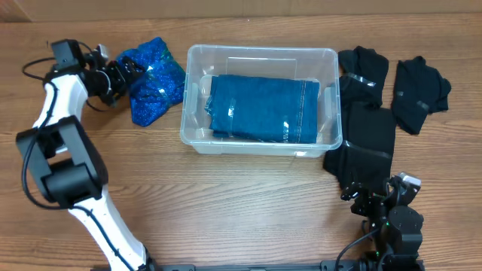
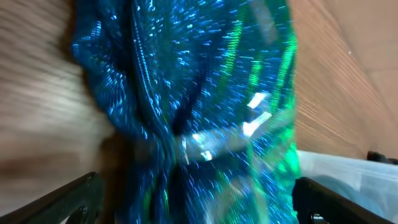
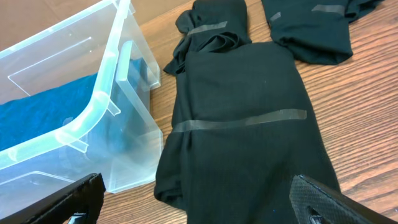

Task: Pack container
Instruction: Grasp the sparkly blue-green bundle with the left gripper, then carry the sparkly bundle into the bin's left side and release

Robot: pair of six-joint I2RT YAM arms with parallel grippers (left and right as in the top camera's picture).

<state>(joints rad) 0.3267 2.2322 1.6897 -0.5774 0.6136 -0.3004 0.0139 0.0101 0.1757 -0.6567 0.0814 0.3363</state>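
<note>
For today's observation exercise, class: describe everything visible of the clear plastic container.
The container is a clear rectangular plastic bin with rounded corners and a thick rim, standing upright on the wooden table. A folded blue cloth lies inside. Black garments lie beside its right wall, a sparkly blue bundle beside its left.

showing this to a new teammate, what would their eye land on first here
The glittery blue fabric at far left, bunched right at the left hand, stands out most. Next comes the clear container in the middle, with a folded blue cloth lying inside it. The black garments are spread out just to its right.
</note>
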